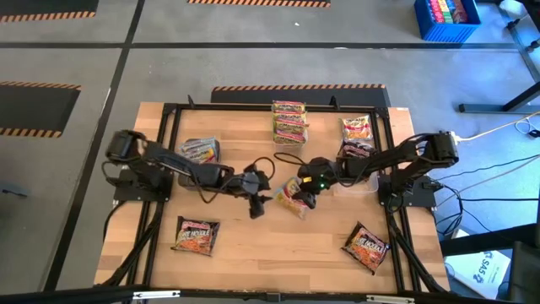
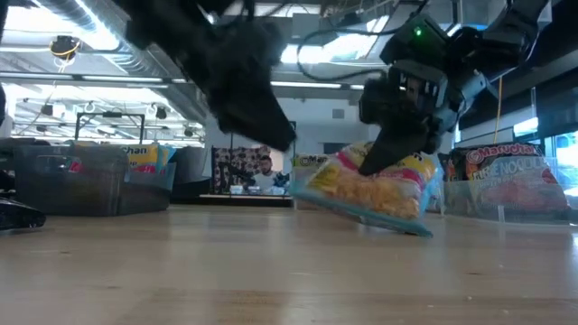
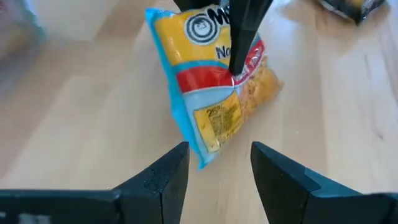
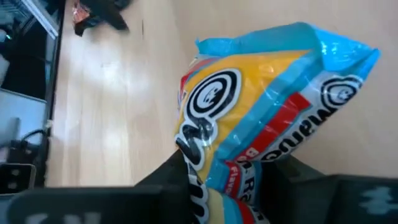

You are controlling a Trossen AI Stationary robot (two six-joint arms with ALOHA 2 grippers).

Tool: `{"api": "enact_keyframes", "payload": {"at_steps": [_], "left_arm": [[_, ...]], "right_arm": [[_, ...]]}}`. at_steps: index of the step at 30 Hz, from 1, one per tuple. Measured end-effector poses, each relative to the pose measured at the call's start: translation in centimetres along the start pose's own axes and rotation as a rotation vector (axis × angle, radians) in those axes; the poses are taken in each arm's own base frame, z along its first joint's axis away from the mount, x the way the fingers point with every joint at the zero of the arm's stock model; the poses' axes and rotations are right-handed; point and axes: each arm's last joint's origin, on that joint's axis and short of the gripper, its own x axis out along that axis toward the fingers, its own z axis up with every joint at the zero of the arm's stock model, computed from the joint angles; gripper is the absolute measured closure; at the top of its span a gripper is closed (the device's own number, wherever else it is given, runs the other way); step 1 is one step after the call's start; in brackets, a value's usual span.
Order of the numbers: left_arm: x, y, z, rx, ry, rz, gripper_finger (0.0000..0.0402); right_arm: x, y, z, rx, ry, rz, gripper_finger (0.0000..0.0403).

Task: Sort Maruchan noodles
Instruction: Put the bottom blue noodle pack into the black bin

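A yellow Maruchan noodles packet (image 1: 291,201) with blue edges and a red band stands tilted near the table's middle. My right gripper (image 1: 305,198) is shut on it, coming from the table's right. My left gripper (image 1: 256,206) hangs open just to the packet's left, above the table, with nothing between its fingers (image 3: 168,180). In the left wrist view the packet (image 3: 211,93) lies a little beyond those fingers. More noodle packets lie around the table. My right gripper pinches the yellow packet between its two fingers, one finger on the printed face at the red band (image 3: 217,79). The fingers slant down from the table's right. The packet (image 4: 267,106) is tilted, with its lower edge (image 2: 397,222) on or just over the wood.
A stack of packets (image 1: 288,121) sits at the far middle and another packet (image 1: 358,128) at the far right. Clear tubs stand at the left (image 1: 198,152) and right (image 1: 361,173). Dark packets lie near left (image 1: 196,235) and near right (image 1: 367,245). Black rails frame the table.
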Motion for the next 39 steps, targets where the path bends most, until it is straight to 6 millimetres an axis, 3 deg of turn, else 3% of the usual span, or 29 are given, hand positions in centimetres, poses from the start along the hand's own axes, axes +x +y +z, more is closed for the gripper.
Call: {"api": "enact_keyframes", "payload": {"at_steps": [5,9,13,18,23,33,39], "left_arm": [[-3.9,0.5,1.5,0.005,-0.006,0.001,0.0234],[-5.8,1.1,2.1,-0.002,-0.088,-0.083,0.0234],[-6.0,2.1,2.7,-0.089,-0.188,-0.198,0.0234],[-6.0,2.3,3.0,-0.192,-0.21,-0.211,0.0234],[-6.0,2.3,3.1,-0.245,-0.196,-0.237,0.022],[-5.6,2.7,2.7,-0.226,-0.168,-0.198,0.0139],[-5.6,2.8,2.4,-0.223,-0.148,-0.157,0.0135]], "right_arm": [[-0.7,1.4,1.2,-0.167,-0.077,-0.002,0.0307],[-0.8,3.5,2.3,-0.372,-0.144,-0.013,0.0307],[-0.9,5.5,3.4,-0.528,-0.2,-0.018,0.0307],[-1.2,6.5,4.8,-0.608,-0.234,-0.048,0.0306],[-1.3,6.6,5.1,-0.651,-0.23,-0.102,0.0306],[-1.3,6.7,5.2,-0.651,-0.246,-0.092,0.0306],[-1.3,6.7,5.3,-0.649,-0.253,-0.091,0.0306]]}}
